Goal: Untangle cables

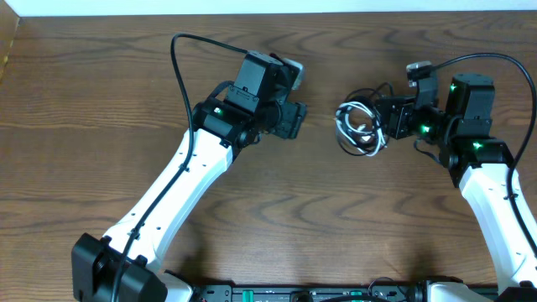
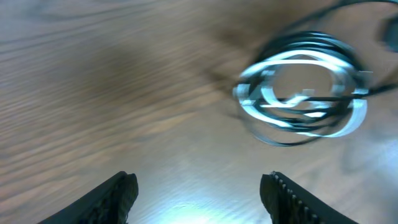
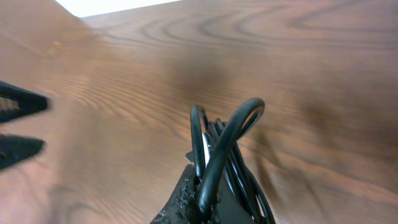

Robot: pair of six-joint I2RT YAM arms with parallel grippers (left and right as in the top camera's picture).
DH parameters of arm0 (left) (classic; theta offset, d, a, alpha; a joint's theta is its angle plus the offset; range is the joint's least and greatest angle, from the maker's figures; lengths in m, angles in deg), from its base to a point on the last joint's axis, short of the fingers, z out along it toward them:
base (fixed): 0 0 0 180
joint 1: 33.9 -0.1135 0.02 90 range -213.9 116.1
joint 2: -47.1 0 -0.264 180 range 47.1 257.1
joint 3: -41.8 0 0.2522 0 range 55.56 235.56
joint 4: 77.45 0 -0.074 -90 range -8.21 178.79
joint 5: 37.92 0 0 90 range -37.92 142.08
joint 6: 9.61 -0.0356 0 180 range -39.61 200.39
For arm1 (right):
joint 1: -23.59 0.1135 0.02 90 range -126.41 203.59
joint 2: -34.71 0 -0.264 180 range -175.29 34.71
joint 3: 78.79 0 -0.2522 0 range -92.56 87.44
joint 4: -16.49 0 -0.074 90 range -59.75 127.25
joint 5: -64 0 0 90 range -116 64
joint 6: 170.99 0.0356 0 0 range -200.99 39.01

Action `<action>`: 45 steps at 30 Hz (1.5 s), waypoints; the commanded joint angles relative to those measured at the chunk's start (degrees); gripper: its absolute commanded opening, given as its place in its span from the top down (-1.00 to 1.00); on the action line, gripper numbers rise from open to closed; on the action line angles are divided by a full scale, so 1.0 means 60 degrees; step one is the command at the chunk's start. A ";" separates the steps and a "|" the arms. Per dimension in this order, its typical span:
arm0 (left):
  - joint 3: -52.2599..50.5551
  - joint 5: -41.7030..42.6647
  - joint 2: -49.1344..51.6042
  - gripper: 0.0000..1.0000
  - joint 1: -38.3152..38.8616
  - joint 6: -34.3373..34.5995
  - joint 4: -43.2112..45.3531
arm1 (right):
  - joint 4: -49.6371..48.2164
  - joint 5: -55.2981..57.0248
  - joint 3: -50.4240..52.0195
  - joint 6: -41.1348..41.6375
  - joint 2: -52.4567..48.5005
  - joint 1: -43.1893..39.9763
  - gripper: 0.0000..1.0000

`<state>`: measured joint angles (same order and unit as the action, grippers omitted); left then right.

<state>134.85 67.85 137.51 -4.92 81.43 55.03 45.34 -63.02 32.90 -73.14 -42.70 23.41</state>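
Fingers (image 2: 115, 199) of your left gripper (image 2: 199, 200) stand spread wide apart, released, with only bare tabletop between them. From above, that gripper sits to the left of the tangled coil of thin black and white cables (image 1: 361, 127), pointing toward it. There is a clear gap of table between the two, and they do not touch.

Your right gripper (image 3: 200, 200) is clenched on the coil. In the right wrist view its dark fingers (image 3: 177, 208) pinch the base of several black strands, and two rounded black loops rise upright out of the grip. A sliver of white cable shows between the strands. Which plug end belongs to which cable you cannot tell from here.

The coil hangs above the brown wood-grain table (image 1: 126, 92), right of centre and toward the far edge, between your two grippers. In the left wrist view it is blurred. White loops lie inside black ones in a rough oval, and one black strand runs off to the right.

A thicker black wire (image 1: 176, 71) arches over your left arm, and another curves over your right arm. Small green lights glow on both arms. Any lettering on the black housings is too small to read, and the cables show no label you could make out.
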 commanded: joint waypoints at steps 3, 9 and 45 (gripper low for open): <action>0.0073 0.1559 0.0062 -0.41 -0.0007 -0.0233 0.0062 | -0.0255 -0.1195 -0.0047 0.0663 0.0423 0.0000 0.98; 0.0073 0.2674 0.0346 -0.43 -0.0004 -0.0911 0.0313 | -0.0233 -0.1759 -0.0051 0.0914 0.1177 0.0000 0.98; 0.0073 0.5009 0.1723 0.85 -0.0004 -0.1133 0.2903 | 0.0164 -0.3002 -0.0051 0.1082 0.2943 -0.0044 0.98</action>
<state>134.83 98.32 147.94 -4.86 75.59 72.54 46.72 -79.19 32.90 -67.32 -26.92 23.39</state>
